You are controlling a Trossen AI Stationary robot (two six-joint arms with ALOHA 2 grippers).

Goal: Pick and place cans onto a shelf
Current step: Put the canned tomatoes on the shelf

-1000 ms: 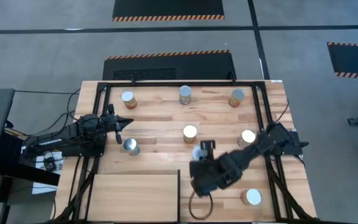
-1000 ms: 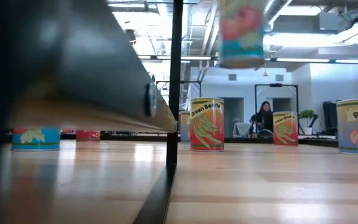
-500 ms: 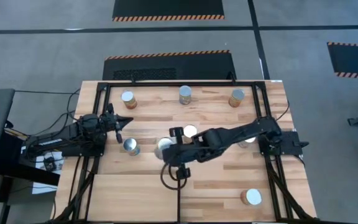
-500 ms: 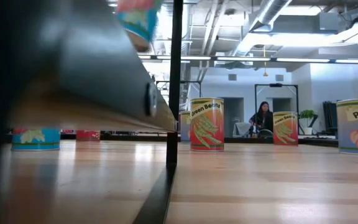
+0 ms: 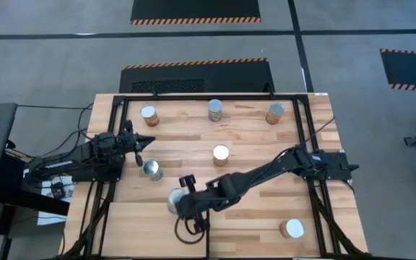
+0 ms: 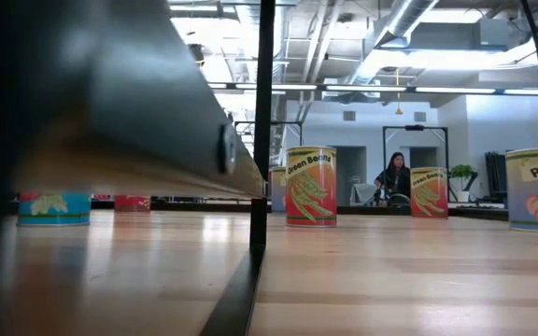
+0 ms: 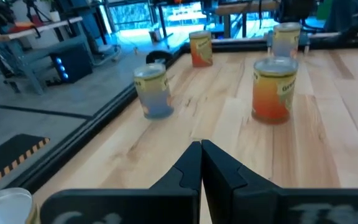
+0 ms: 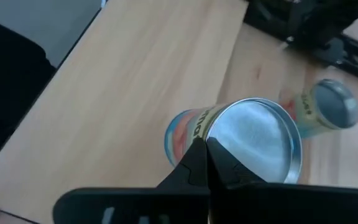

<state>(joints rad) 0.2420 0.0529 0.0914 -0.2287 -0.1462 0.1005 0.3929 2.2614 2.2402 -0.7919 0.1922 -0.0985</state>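
Right hand (image 5: pixel 183 196) pinches a can (image 5: pixel 175 201) by its rim, held over the top edge of the shelf (image 5: pixel 150 231), the pale panel at the desk's (image 5: pixel 251 137) near-left part; in the right wrist view the can (image 8: pixel 235 146) hangs above plain plywood. Left hand (image 5: pixel 139 142) sits at the desk's left edge, fingers pressed together, gripping nothing. Other cans stand on the desk: three along the far side, one mid-desk (image 5: pixel 221 153), one beside the left hand (image 5: pixel 152 170), one near the right corner (image 5: pixel 292 229).

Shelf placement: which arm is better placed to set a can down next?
The right. Its gripper already holds a can over the shelf, while the left gripper rests shut and empty at the table's left edge.
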